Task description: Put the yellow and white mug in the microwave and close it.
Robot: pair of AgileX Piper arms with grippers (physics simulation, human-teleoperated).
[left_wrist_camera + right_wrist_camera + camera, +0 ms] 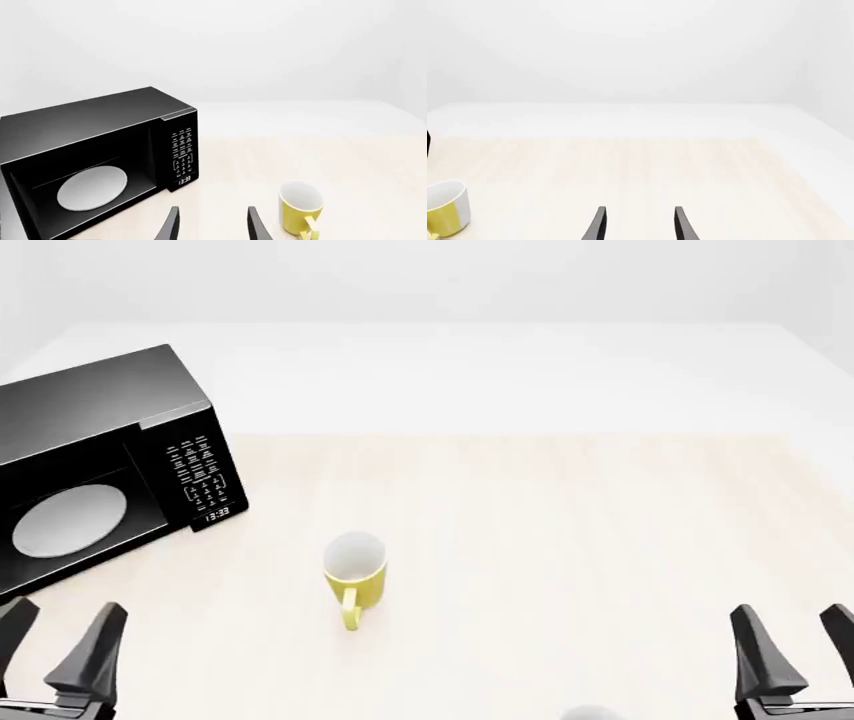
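Note:
The yellow and white mug (355, 578) stands upright on the wooden table, handle toward the near edge, right of the microwave; it also shows in the left wrist view (300, 208) and at the edge of the right wrist view (445, 209). The black microwave (94, 465) sits at the far left, its cavity showing the white turntable plate (70, 520); no door is visible. It also shows in the left wrist view (100, 155). My left gripper (54, 645) is open and empty near the front left. My right gripper (797, 650) is open and empty at the front right.
The light wooden table top (561, 540) stretches between the mug and the right gripper, with a white surface beyond its far edge. A small pale rounded shape (587, 713) peeks in at the bottom edge of the front view.

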